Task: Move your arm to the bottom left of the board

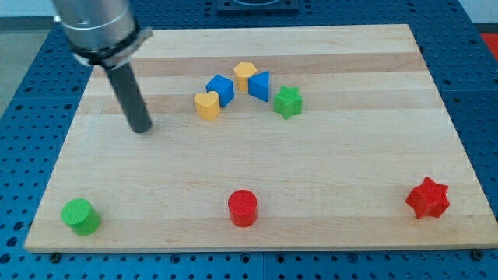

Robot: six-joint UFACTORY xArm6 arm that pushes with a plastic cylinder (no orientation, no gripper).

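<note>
My tip (141, 128) rests on the wooden board (327, 171) in its upper left part, left of a cluster of blocks and well above the green cylinder (81, 215) at the board's bottom left. The cluster holds a yellow heart-like block (207, 104), a blue block (221, 89), a yellow hexagonal block (245, 76), a blue wedge-like block (259, 85) and a green star (288, 102). My tip touches no block.
A red cylinder (243, 208) stands near the bottom edge at the middle. A red star (428, 198) lies at the bottom right. The board sits on a blue perforated table (23, 93).
</note>
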